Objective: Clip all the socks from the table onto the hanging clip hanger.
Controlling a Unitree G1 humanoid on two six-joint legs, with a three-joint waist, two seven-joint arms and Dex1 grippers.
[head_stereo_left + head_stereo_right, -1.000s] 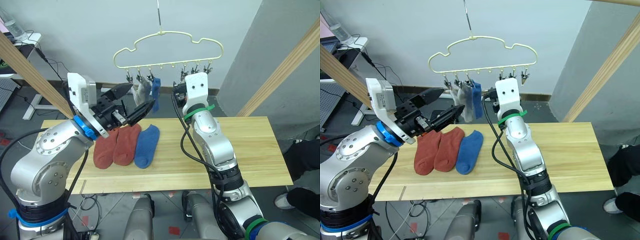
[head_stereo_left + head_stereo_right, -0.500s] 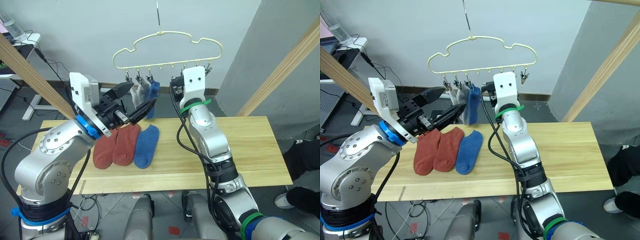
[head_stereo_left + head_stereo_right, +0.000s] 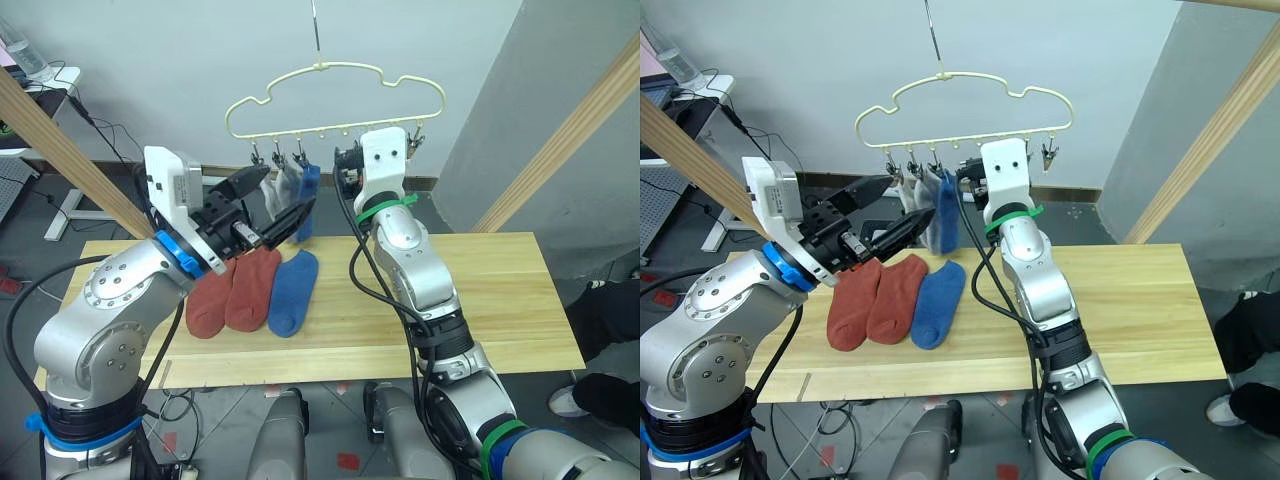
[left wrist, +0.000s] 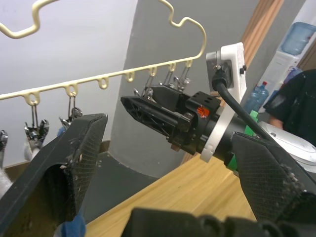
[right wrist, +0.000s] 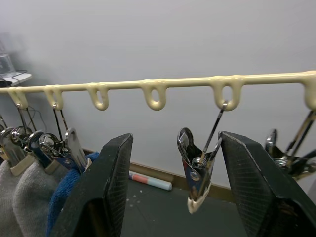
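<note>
Right tool (image 5: 170, 197) nearer, hiding clip hanger (image 3: 965, 95)

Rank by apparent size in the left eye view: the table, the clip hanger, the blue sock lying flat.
1. Table, largest.
2. Clip hanger, though it hangs farther back, so its true size is unsure.
3. Blue sock lying on the table, smallest.

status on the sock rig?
Left gripper open, empty, beside the hung socks. Right gripper open, straddling a free clip on the clip hanger. Two red socks, one blue sock on the table.
</note>
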